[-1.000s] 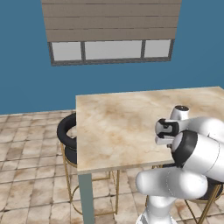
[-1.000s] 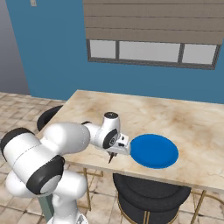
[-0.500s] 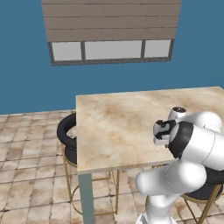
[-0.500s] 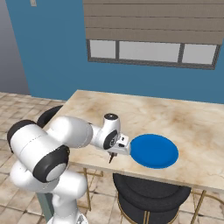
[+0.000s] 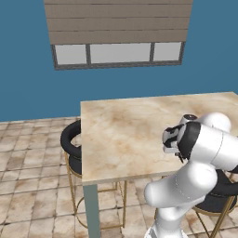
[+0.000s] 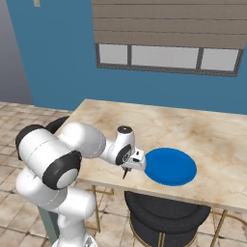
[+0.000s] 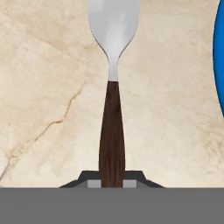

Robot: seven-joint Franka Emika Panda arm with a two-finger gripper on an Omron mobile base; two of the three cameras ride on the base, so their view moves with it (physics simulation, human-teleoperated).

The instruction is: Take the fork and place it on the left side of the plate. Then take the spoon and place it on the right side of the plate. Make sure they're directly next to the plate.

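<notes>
Fork point(image 7: 112, 109) sits clamped between the gripper point(image 7: 112, 180) jaws by the end of its dark brown handle, which runs straight up the hand view to a pale silvery head cut off at the top edge, so the tines themselves cannot be seen. Beneath it spreads the beige marble tabletop point(image 7: 48, 87), veined with a thin brown crack line to the left of the handle. Whether the fork touches the marble or is held just above it cannot be told. At the right edge of the hand view a curved sliver of the bright blue plate point(image 7: 220, 52) shows — near the fork's head but apart from it. From the right base view, the gripper point(image 6: 126, 171) points down at the near edge of the table point(image 6: 144, 123), just beside the left rim of the plate point(image 6: 170, 166), which lies flat on the marble toward the front of the table. A thin dark sliver hangs below the hand there; it is too small to make out clearly. In the left base view the white arm's wrist point(image 5: 179, 139) hovers over the right part of the table point(image 5: 125, 130), and black stools with gold legs point(image 5: 74, 144) stand around it on the tiled floor.
</notes>
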